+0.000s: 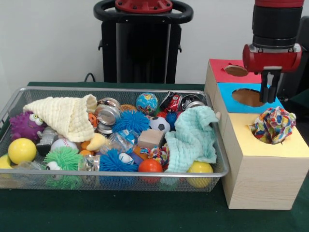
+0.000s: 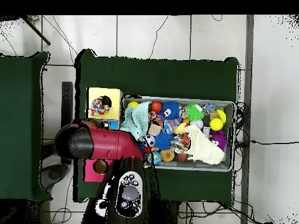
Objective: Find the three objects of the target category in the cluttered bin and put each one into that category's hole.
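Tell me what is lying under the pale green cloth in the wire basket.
Under the pale green muslin cloth in the silver wire mesh basket, a yellow ball and a multicoloured crumpled cloth show at its edges. Anything beneath its middle is covered.

Silver mesh bin (image 1: 14, 104) on dark green surface (image 1: 120, 212). Crumpled cloth (image 1: 273, 124) multicoloured: red, yellow, blue, green, white spots, seen in yellow box top (image 1: 289, 145). Blue top (image 1: 227, 92) and red top (image 1: 218, 70) noted behind. Mint cloth (image 1: 193, 137), cream cloth (image 1: 65, 116), purple spiky toy (image 1: 23, 126), orange ball (image 1: 150, 166). Second multicoloured cloth (image 1: 159, 154) possibly, partly hidden.
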{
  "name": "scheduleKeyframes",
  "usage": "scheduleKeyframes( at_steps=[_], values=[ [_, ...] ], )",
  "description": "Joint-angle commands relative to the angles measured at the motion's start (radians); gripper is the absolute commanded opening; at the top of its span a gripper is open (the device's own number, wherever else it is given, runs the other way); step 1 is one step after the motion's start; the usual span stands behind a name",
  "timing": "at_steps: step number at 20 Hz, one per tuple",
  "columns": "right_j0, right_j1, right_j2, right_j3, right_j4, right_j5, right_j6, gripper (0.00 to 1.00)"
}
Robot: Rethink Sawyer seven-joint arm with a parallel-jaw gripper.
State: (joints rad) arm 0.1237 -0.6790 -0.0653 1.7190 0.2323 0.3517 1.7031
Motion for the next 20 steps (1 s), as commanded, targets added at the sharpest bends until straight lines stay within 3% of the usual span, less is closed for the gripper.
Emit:
scheduleKeyframes(
  at_steps=[1, 20],
  values=[
    [0.010, 0.072, 0.002, -0.045, -0.001, -0.101, 0.202, 0.00],
    [0.066, 0.167, -0.040, -0.114, 0.049, -0.178, 0.236, 0.00]
  ],
)
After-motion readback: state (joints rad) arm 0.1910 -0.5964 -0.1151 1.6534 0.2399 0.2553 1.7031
